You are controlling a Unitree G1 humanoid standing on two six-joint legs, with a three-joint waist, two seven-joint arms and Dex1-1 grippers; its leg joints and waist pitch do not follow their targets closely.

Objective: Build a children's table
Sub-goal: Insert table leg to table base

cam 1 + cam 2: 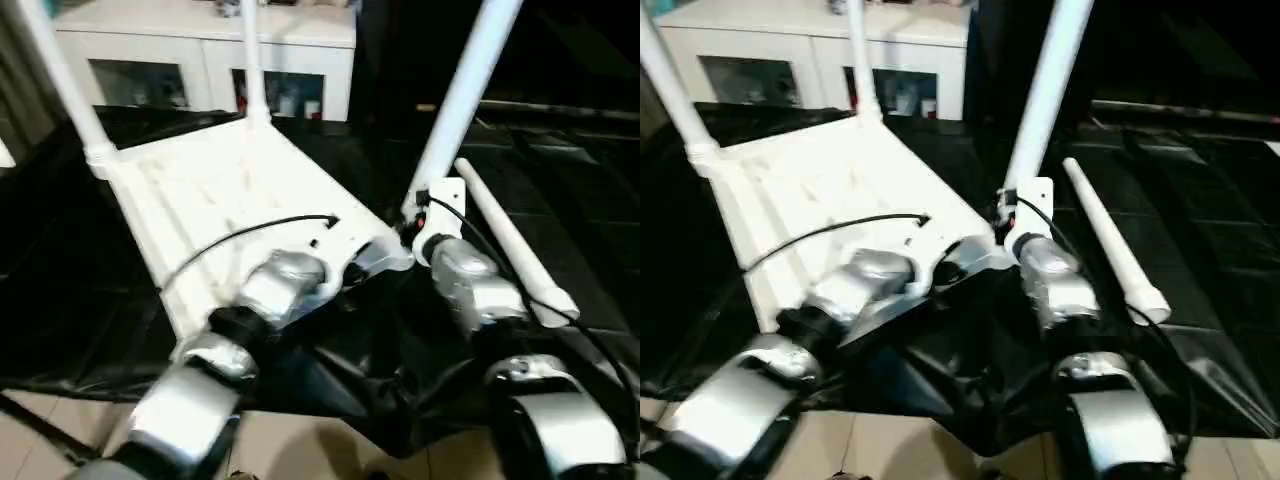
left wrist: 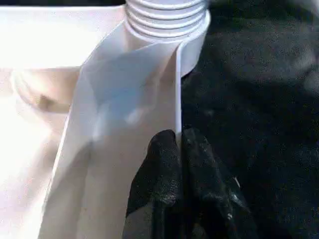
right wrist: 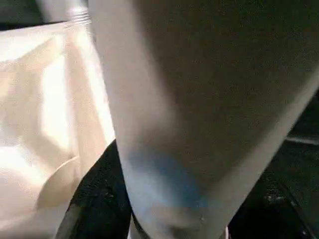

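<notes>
Tabletop (image 1: 220, 200) lies upside down on black sheet (image 1: 560, 250), three legs upright in corner sockets. My left fingers (image 2: 172, 164) are clamped on its thin rim. My right fingers (image 3: 97, 194) grasp the near-right leg (image 1: 462, 95). Fourth leg (image 1: 510, 240) lies loose beside it on the right.

Left gripper (image 2: 180, 149) pinched closed, right gripper (image 3: 124, 199) half-spread, forearms forward
</notes>
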